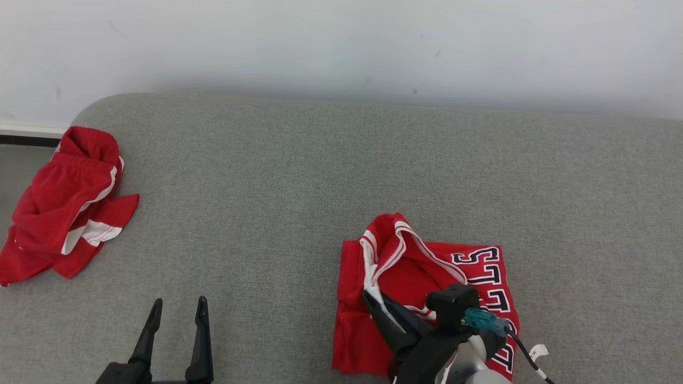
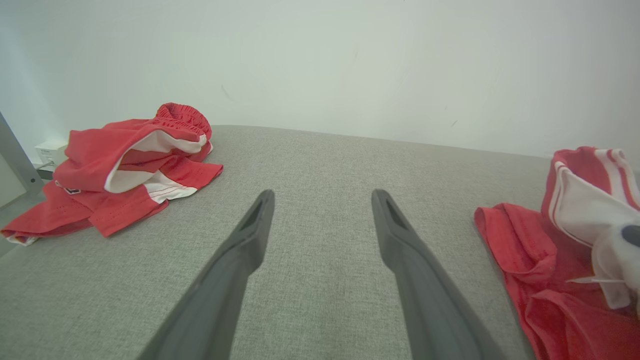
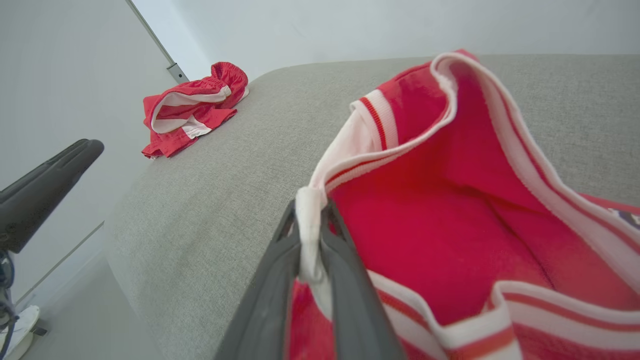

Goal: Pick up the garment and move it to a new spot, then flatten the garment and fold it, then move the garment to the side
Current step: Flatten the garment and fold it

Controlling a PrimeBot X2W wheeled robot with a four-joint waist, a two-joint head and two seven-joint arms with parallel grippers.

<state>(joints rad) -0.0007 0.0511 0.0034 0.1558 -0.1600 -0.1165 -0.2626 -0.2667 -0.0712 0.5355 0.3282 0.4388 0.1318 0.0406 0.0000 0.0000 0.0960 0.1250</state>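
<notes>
The red jersey (image 1: 427, 272) lies bunched and half-folded on the grey cushion (image 1: 320, 176), well right of the red shorts (image 1: 64, 208). The right gripper (image 3: 310, 212) pinches its white trim (image 3: 342, 150). The left gripper (image 1: 179, 306) hangs spread between shorts and jersey. Folding looks unfinished, and the move aside remains.

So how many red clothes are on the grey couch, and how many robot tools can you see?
Red jersey: 1
Red shorts: 1
Robot tools: 2 (left tool, right tool)
Total: 4
</notes>
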